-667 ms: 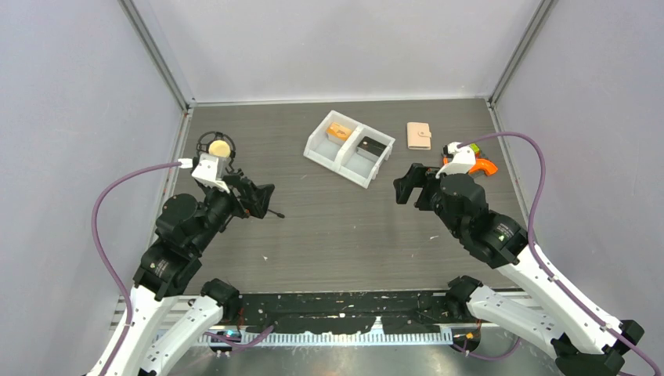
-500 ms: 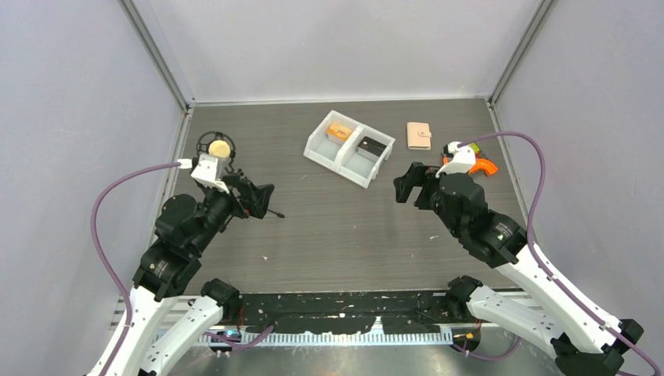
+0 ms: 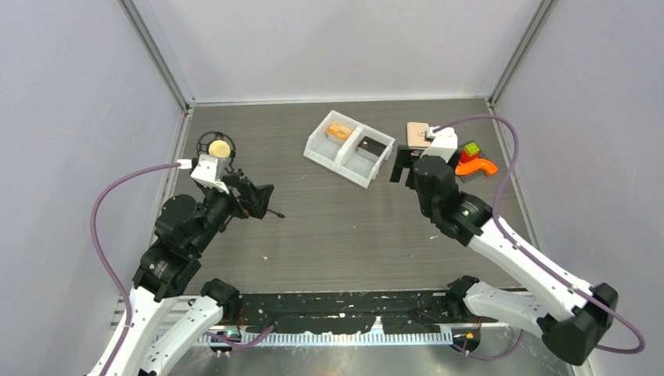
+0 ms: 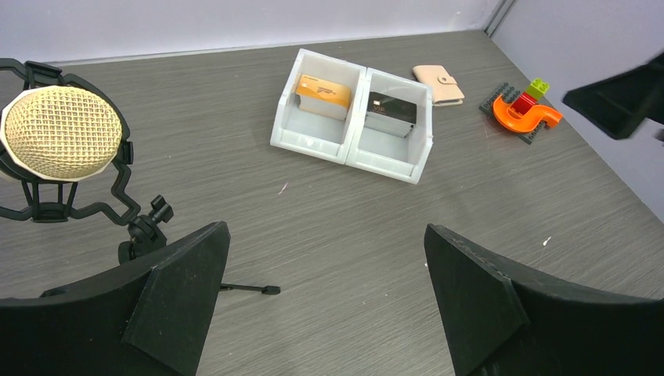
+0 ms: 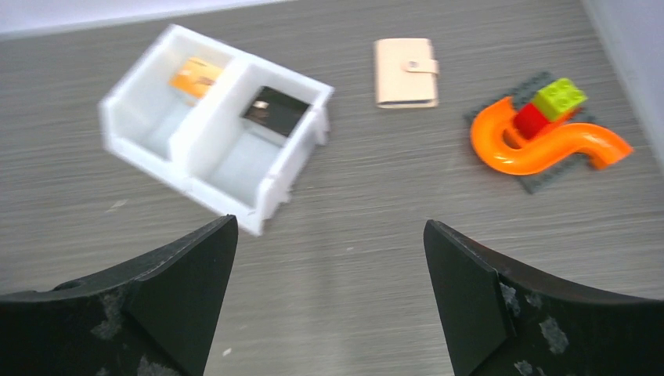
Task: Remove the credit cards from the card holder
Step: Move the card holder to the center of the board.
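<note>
Listing from the left: microphone [image 4: 61,133]; left gripper [image 4: 325,266], jaws spread wide, nothing held; white bin [image 4: 344,157] with small orange-and-white box in its left compartment and small black-and-white box in its right, print on the latter too small to read. Beige card holder [image 5: 405,72] lies closed just beyond the bin's right end, whole in both wrist views but half hidden behind the right wrist from above; right gripper [image 5: 329,258], released and empty, hovers near it; orange toy bricks [image 5: 548,137] at far right.
</note>
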Controlling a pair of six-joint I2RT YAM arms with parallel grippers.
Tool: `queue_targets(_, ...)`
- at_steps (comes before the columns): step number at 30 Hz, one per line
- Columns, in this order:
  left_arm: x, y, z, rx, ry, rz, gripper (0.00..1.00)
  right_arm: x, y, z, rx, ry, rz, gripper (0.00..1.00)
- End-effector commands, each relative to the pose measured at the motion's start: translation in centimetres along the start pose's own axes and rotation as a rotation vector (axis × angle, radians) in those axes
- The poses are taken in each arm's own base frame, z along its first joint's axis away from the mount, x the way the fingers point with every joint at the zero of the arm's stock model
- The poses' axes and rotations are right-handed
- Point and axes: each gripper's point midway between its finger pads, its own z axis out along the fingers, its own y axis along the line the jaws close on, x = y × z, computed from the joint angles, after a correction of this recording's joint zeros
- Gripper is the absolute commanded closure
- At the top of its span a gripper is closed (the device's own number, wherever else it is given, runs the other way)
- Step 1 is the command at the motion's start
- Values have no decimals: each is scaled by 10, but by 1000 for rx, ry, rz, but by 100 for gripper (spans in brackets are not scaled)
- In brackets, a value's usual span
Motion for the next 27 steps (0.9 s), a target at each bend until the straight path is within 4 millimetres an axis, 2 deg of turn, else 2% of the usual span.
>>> queue_targets(1, -5, 0, 0, -4, -21, -4, 0, -29, -26, 36, 183, -68, -103, 1)
queue_targets(2, -4, -1, 0, 3, -20, -7, 0, -24, -36, 51, 219, -38, -115, 0)
queue_targets(3, -4, -3, 0, 10, -18, -11, 0, -28, -32, 59, 186, -26, -106, 3)
queue_targets(4, -4, -4, 0, 16, -18, -14, 0, -22, -44, 75, 214, 7, -104, 5)
queue_targets(5, -4, -4, 1, 19, -17, -16, 0, -27, -41, 83, 180, 15, -85, 8)
queue_targets(6, -3, -5, 1, 24, -15, -18, 0, -21, -53, 97, 208, 43, -80, 9)
queue_targets(7, -4, -6, 1, 27, -15, -19, 0, -16, -53, 111, 197, 67, -75, 10)
queue_targets(8, -4, -7, 1, 31, -14, -20, 0, -16, -66, 120, 222, 77, -62, 11)
queue_targets(9, -4, -7, 1, 33, -15, -21, 0, -10, -66, 135, 216, 109, -59, 11)
queue_targets(10, -4, -8, 0, 35, -14, -21, 0, -10, -79, 144, 239, 123, -50, 11)
queue_targets(11, -5, -8, 0, 36, -19, -21, 0, -4, -78, 160, 226, 159, -60, 12)
queue_targets(12, -5, -8, -1, 37, -19, -21, 0, -1, -85, 169, 234, 178, -61, 12)
queue_targets(13, -5, -8, -1, 38, -21, -21, 0, 4, -82, 185, 211, 213, -72, 10)
queue_targets(14, -6, -8, -2, 38, -24, -21, 0, -4, -86, 193, 218, 219, -70, 9)
queue_targets(15, -7, -8, -3, 38, -28, -21, 0, 15, -90, 208, 233, 273, -93, 4)
queue_targets(16, -7, -8, -3, 38, -29, -20, 0, 13, -93, 218, 247, 283, -100, 2)
queue_targets(17, -7, -8, -3, 36, -31, -21, 0, 24, -99, 228, 260, 314, -123, 3)
queue_targets(18, -8, -8, -4, 38, -33, -21, 0, 16, -96, 235, 242, 314, -135, 4)
queue_targets(19, -8, -8, -4, 39, -33, -21, 0, 31, -100, 247, 246, 354, -146, 4)
queue_targets(20, -8, -9, -4, 42, -34, -21, 0, 24, -96, 254, 226, 355, -152, 5)
queue_targets(21, -8, -9, -4, 46, -35, -23, 0, 39, -100, 265, 228, 395, -160, 4)
queue_targets(22, -9, -10, -5, 49, -37, -23, 0, 45, -100, 275, 218, 422, -170, 5)
queue_targets(27, -8, -13, -4, 65, -32, -32, 0, 65, -104, 302, 200, 498, -181, 5)
